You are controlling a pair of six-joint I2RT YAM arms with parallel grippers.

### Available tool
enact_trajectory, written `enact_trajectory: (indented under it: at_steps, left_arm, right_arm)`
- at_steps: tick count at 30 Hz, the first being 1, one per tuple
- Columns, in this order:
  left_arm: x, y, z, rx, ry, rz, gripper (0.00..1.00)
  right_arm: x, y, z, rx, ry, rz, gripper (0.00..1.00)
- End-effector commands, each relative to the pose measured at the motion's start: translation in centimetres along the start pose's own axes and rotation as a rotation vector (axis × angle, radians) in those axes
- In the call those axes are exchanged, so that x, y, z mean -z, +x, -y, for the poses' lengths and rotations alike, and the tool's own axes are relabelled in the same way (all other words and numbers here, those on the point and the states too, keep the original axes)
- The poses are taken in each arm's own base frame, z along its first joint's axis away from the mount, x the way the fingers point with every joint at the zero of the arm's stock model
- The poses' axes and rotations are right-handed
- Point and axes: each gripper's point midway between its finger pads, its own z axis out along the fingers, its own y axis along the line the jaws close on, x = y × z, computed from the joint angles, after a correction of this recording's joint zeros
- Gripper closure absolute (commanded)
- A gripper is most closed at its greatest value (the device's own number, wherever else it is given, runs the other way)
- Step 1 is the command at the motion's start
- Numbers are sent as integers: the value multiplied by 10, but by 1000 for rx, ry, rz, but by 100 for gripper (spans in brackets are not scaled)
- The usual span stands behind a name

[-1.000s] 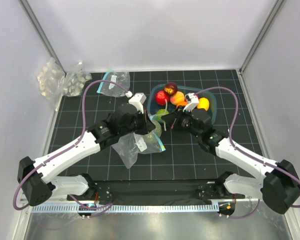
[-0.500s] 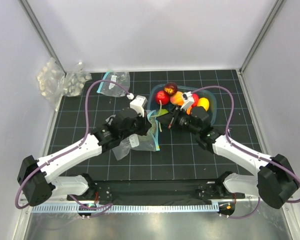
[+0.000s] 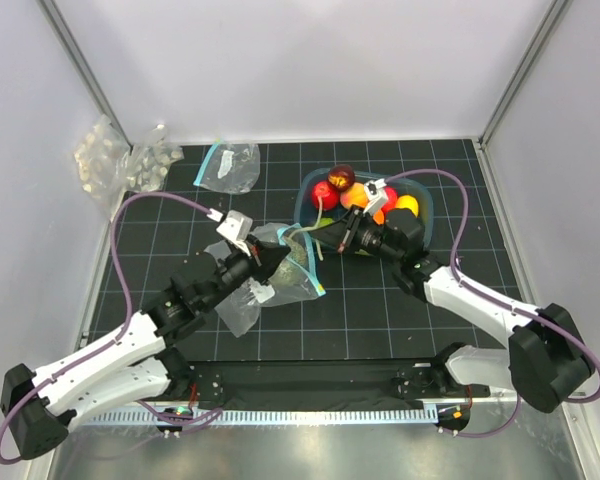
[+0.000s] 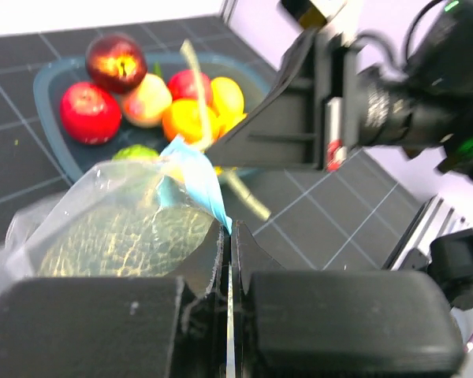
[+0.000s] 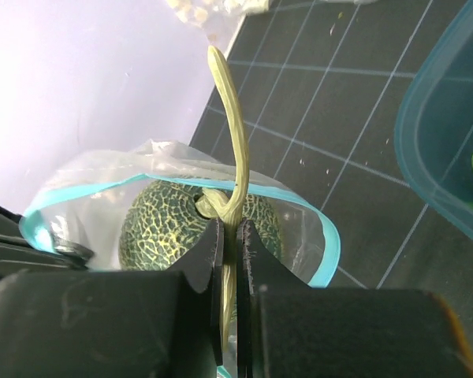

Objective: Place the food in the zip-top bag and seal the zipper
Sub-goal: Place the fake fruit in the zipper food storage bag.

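Observation:
The zip-top bag [image 3: 263, 292] lies mid-table with its mouth held open toward the right. My left gripper [image 3: 277, 259] is shut on its teal zipper [image 4: 195, 169] edge. A dull-green netted melon [image 5: 193, 220] sits in the bag's mouth, ringed by the teal strip [image 5: 319, 228]. My right gripper [image 5: 229, 230] is shut on the melon's long pale stem [image 5: 230, 118], and in the top view it [image 3: 332, 240] sits just right of the bag. More food, red [image 4: 87, 112], dark red [image 4: 116, 63] and orange [image 4: 188, 122] balls, lies in a blue tray [image 3: 422, 222].
A second small clear bag [image 3: 230, 166] lies at the back of the mat. Clear packs of white lumps [image 3: 115, 165] sit at the far left edge. White walls close the mat on three sides.
My left gripper has risen a little and shifted slightly left, carrying the bag's edge with it. The right gripper has shifted slightly up toward the tray, still holding the stem.

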Motion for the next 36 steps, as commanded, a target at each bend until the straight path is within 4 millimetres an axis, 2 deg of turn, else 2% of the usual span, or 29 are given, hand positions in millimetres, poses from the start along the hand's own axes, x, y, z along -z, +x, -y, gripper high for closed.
enact_trajectory:
  at_steps: [1, 6, 9, 11, 15, 22, 23, 25, 27, 29, 36]
  left_arm:
    - [-2, -38, 14, -10, 64, 153, 100]
    - [-16, -23, 27, -26, 130, 63, 100]
    - [-17, -18, 23, -37, 106, 36, 100]
    - [-18, -18, 3, -38, -1, 40, 100]
    - [-14, -23, -10, -35, -72, 74, 100]
    - [-2, -37, -14, -31, -96, 138, 100]
    - [2, -43, -12, -30, -83, 162, 100]
    - [4, -42, -2, -42, -25, 160, 100]
    - [6, -42, 13, -56, 58, 153, 100]
    - [6, -41, 19, -72, 89, 129, 100]
    - [-3, -29, -8, -107, -62, 46, 100]
  right_arm:
    - [-10, 0, -25, 66, -75, -16, 99]
    - [-17, 14, -43, 156, -82, -56, 99]
    - [-18, 23, -53, 205, -101, -78, 99]
    - [-19, 27, -55, 226, -96, -85, 99]
    - [-23, 35, -51, 267, -66, -109, 99]
    - [-39, 60, -45, 332, -30, -187, 99]
    - [-41, 60, -47, 335, -36, -192, 99]
    - [-43, 63, -42, 358, -27, -212, 99]
    - [-43, 60, -42, 390, -17, -209, 99]
    - [-41, 57, -38, 440, -4, -210, 99]
    - [-27, 58, -53, 518, -85, -239, 99]
